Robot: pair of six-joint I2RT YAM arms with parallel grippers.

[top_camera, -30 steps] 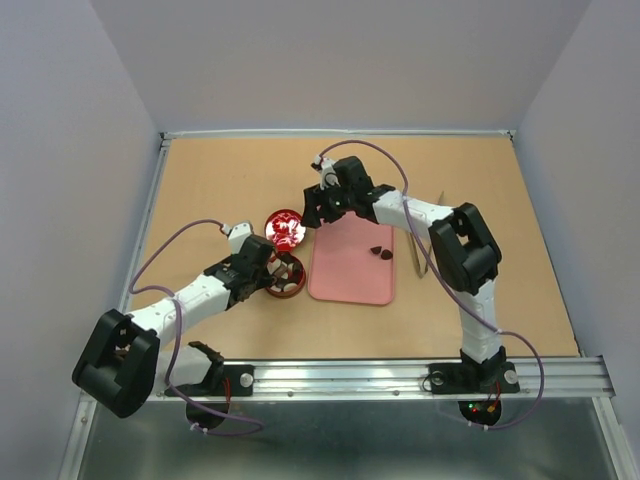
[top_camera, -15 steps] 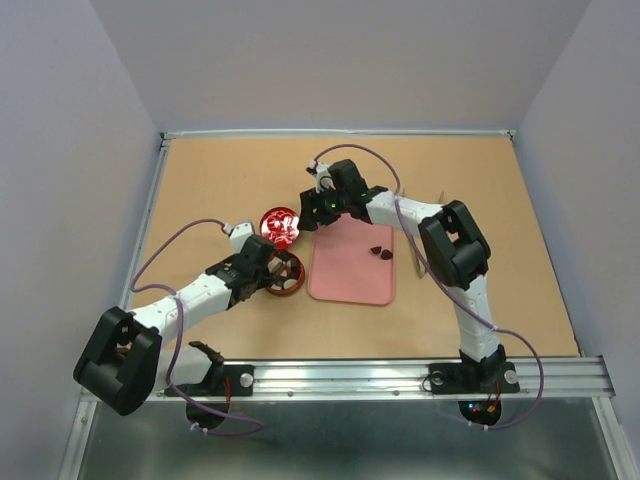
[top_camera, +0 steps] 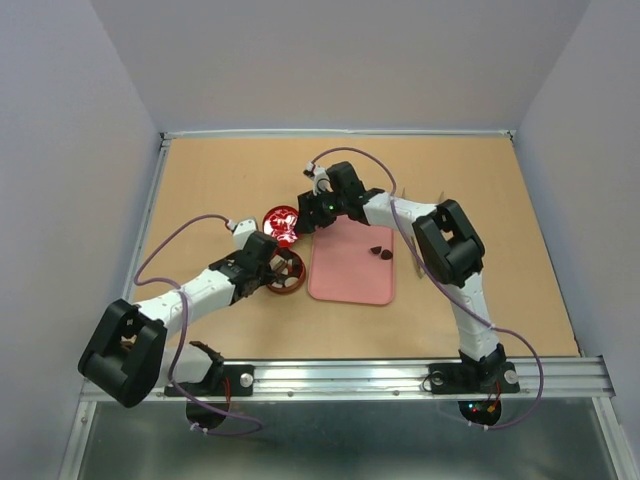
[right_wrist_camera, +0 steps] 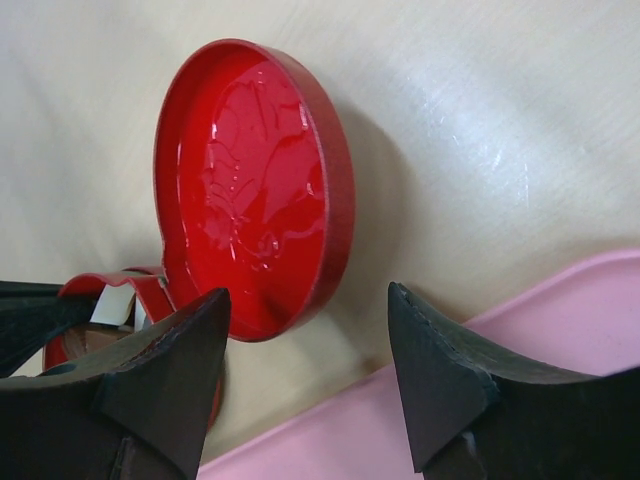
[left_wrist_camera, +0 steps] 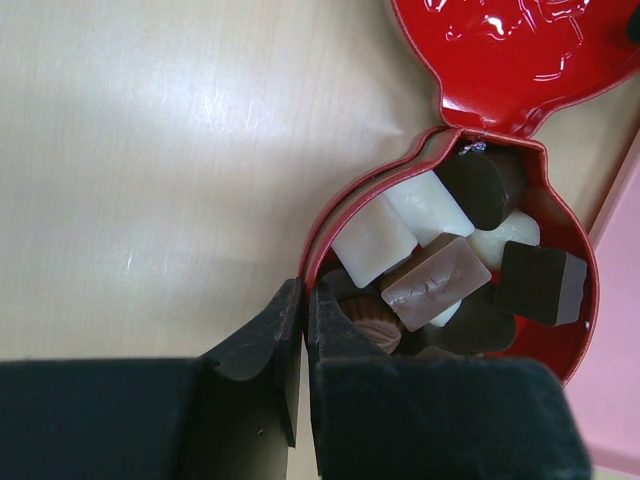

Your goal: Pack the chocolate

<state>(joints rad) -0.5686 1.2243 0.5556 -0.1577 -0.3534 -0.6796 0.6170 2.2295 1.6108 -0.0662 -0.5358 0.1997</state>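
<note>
The chocolate fills the open red tin (top_camera: pixel 287 273): white blocks (left_wrist_camera: pixel 372 240), a brown bar (left_wrist_camera: pixel 450 283) and dark pieces (left_wrist_camera: pixel 540 282) lie packed inside. Two more dark chocolates (top_camera: pixel 381 251) rest on the pink tray (top_camera: pixel 350 275). My left gripper (left_wrist_camera: pixel 305 300) is shut on the tin's rim (left_wrist_camera: pixel 330 215), one finger outside the wall and one inside. The tin's red lid (right_wrist_camera: pixel 255 190) leans open just beyond the tin, touching its edge. My right gripper (right_wrist_camera: pixel 310 310) stands open right beside the lid, over the tray's far left corner (right_wrist_camera: pixel 560 330), holding nothing.
The wooden table (top_camera: pixel 220 190) is walled by a raised frame. A thin pale strip (top_camera: pixel 415 255) lies just right of the tray. The pink tray's edge (left_wrist_camera: pixel 615 250) runs close along the tin's right side.
My left gripper has shut on the tin's rim and its arm shifted slightly. The right gripper has edged left toward the lid, still open.
</note>
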